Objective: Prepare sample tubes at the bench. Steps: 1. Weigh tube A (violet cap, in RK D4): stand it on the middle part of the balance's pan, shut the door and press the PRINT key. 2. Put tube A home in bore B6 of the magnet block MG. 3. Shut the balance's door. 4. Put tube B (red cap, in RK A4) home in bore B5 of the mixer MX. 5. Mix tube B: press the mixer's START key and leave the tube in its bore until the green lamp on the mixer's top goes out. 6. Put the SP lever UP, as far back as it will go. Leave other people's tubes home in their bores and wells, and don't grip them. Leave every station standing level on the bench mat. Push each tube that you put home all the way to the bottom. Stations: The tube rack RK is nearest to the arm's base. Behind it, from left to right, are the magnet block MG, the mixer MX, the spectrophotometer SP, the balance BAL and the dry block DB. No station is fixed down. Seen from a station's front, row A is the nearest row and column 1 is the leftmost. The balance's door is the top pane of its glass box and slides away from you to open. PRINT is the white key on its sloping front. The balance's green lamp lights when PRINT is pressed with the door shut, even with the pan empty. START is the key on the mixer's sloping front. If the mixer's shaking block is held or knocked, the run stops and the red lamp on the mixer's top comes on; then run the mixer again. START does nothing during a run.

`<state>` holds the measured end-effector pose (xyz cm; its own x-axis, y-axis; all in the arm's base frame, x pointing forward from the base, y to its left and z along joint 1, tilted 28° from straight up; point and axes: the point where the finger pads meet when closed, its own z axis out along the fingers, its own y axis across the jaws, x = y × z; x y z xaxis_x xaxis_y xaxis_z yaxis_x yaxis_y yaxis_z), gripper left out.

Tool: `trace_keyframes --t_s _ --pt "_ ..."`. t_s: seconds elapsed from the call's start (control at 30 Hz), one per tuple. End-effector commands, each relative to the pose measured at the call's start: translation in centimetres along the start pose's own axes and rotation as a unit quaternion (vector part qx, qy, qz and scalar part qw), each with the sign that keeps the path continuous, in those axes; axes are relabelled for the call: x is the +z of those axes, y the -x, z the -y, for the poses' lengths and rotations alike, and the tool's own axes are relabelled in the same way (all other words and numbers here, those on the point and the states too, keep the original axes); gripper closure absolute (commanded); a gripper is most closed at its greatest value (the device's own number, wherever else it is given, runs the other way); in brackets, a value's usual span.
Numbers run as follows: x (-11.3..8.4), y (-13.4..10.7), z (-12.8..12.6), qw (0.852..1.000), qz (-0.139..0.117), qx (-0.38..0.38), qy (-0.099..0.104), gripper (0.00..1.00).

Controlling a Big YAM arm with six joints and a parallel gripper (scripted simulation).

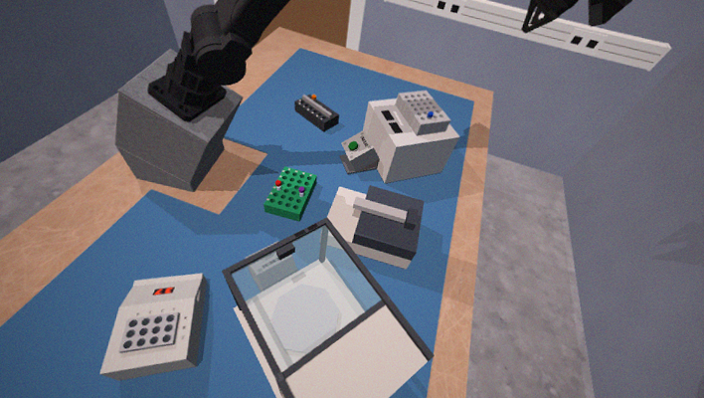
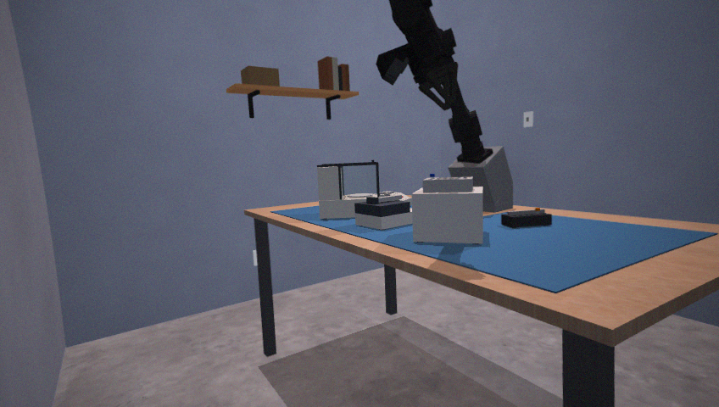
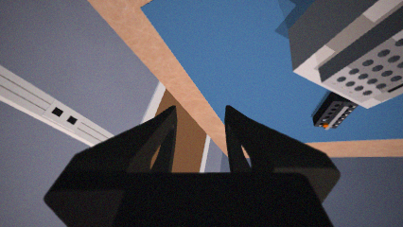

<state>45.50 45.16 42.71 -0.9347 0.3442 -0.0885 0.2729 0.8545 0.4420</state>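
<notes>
Fingers: both dark fingertips stood partly drawn together with a clear gap between them and nothing in it; the gripper held nothing.
Gripper: the gripper point(image 3: 200, 118) hung high above the bench, well apart from every station, pointing past the far edge of the table point(image 3: 161, 61).
Arm: the arm point(image 1: 248, 0) rose steeply from its grey pedestal point(image 1: 168, 128) and left the top view's upper edge.
Tube A: violet cap point(image 1: 301, 189), standing in the green rack RK point(image 1: 290, 192), on the side away from the arm's base.
Tube B: red cap point(image 1: 278, 183), in the same rack, on the side nearer the arm's base.
Balance BAL: its glass box point(image 1: 297, 292) stood with the top pane point(image 1: 361, 364) slid back, the pale pan point(image 1: 304, 316) open to view from above.
Mixer MX: white housing point(image 1: 410, 144) with a green key point(image 1: 353, 145) on its sloping front; a blue-capped tube point(image 1: 430, 113) sat in its holed block.
Magnet block MG: small black block point(image 1: 316, 112) with an orange-capped tube point(image 1: 313, 96) in it.
Spectrophotometer SP: dark-topped unit point(image 1: 386, 227) with its pale lever bar point(image 1: 380, 208) lying across the lid.
Dry block DB: white box point(image 1: 154, 326) with dark wells and a red display, just beside the balance.
Mat: all stations stood on the blue mat point(image 1: 299, 77).
</notes>
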Motion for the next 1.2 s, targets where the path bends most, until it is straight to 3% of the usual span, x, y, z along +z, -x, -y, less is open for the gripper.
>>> trace_keyframes --t_s 0.0,0.17,0.2,0.3,0.33,0.43,0.47,0.5,0.57,0.8,0.87,0.97,1.17 --pt "2.2 1.7 0.4 1.0 0.004 -0.002 0.002 0.64" --pt "2.7 2.4 0.7 1.0 0.01 -0.004 0.014 0.64" --pt "4.1 2.6 0.9 1.0 0.007 -0.003 0.008 0.64" --pt "4.4 2.7 0.9 1.0 0.006 -0.002 0.006 0.64" --pt "-0.2 1.1 -1.7 0.998 0.022 -0.022 0.049 0.64" --pt "0.0 1.0 -1.4 0.999 0.018 -0.021 0.042 0.64" --pt "0.2 1.8 0.6 0.999 0.017 -0.023 0.016 0.7" --pt "1.4 2.0 2.7 1.0 0.009 -0.018 -0.007 0.7" --pt "1.2 2.1 3.4 1.0 0.012 -0.02 0.005 0.7" --pt "0.3 2.3 8.6 0.998 0.017 -0.065 -0.009 0.7" --pt "0.3 2.3 8.6 0.998 0.017 -0.065 -0.009 0.7" --pt "-0.1 2.5 11.1 0.994 0.024 -0.103 -0.023 0.7" --pt "-0.8 2.6 16.0 0.99 0.026 -0.134 -0.031 0.7"
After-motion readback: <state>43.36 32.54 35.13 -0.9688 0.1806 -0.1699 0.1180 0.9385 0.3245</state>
